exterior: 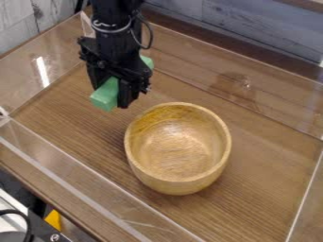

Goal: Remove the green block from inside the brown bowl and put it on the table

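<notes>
The green block [106,95] hangs above the table [259,104], to the upper left of the brown bowl [179,148] and outside it. My black gripper [123,93] is shut on the green block, its fingers crossing the block's middle so that green ends show on both sides. The bowl stands upright in the middle of the table with nothing visible inside it.
Clear acrylic walls [57,184] border the table on all sides. The arm [111,19] comes down from the top left. A black and yellow item [51,225] shows at the bottom left corner, outside the walls.
</notes>
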Controlling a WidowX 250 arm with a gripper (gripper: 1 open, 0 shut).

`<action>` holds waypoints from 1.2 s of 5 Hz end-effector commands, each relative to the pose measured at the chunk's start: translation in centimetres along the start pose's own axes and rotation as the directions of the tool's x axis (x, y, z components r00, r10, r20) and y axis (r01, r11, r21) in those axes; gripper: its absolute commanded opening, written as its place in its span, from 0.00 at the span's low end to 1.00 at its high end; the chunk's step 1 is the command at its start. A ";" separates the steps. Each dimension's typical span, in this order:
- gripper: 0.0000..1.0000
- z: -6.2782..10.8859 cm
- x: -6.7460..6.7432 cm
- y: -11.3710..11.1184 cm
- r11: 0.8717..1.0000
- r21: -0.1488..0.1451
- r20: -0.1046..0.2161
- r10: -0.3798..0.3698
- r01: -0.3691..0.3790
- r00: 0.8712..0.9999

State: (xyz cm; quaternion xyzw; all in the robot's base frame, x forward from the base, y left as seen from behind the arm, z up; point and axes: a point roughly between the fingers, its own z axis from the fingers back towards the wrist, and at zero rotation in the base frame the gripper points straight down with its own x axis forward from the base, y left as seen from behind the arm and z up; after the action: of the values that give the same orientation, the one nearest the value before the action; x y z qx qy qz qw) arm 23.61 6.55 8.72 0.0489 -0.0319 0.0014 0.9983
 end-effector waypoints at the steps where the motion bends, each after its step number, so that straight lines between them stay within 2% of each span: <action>1: 0.00 -0.5 1.6 0.0 0.999 0.011 0.044 -0.046 0.046 0.998; 2: 0.00 -1.4 2.6 -0.1 0.996 0.009 0.051 -0.093 0.093 0.994; 3: 0.00 -0.8 3.1 -0.1 0.982 0.000 0.062 -0.186 0.187 0.981; 4: 0.00 -0.4 3.6 0.0 0.961 -0.007 0.068 -0.275 0.276 0.959; 6: 0.00 -2.1 3.5 1.4 0.976 -0.008 0.059 -0.217 0.218 0.974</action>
State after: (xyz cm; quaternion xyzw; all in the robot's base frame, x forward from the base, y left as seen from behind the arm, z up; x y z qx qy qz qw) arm 26.64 7.78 6.02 0.0369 -0.0378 -0.1125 0.9922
